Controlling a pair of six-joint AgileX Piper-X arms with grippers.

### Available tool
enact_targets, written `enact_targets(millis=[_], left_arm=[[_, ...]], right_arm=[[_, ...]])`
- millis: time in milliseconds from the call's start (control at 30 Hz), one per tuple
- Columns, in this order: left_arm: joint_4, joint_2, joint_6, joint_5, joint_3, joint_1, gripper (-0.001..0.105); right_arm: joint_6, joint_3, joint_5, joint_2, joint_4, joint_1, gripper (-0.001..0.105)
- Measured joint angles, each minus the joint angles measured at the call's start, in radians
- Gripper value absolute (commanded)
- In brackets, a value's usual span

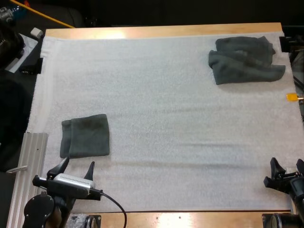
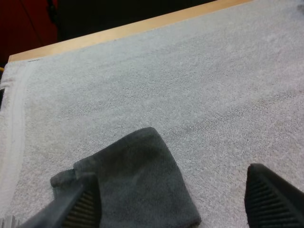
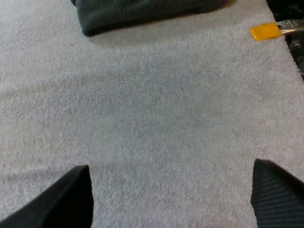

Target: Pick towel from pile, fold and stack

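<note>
Left gripper (image 1: 77, 164), right gripper (image 1: 286, 163) fingers apart; folded towel (image 1: 85, 136) near left; pile (image 1: 244, 60), maybe two.

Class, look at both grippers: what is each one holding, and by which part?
Nothing is held: the left gripper and the right gripper are both open and empty.

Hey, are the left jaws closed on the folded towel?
No, the left jaws stand wide apart, while the folded towel lies flat on the mat.

No readable text, label, brand or number stands on anything here.
</note>
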Motion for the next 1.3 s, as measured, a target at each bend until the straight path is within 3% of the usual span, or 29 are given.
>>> enact_targets(millis=[1033,1300], left_arm=[[0.000,0.000,0.000,0.000,0.000,0.000,0.062],[0.000,0.000,-0.002,0.045,0.000,0.000,0.062]], right_arm=[[0.000,0.000,0.002,0.000,0.000,0.000,0.066],[0.008,-0.005,0.002,0.000,0.001,0.000,0.067]])
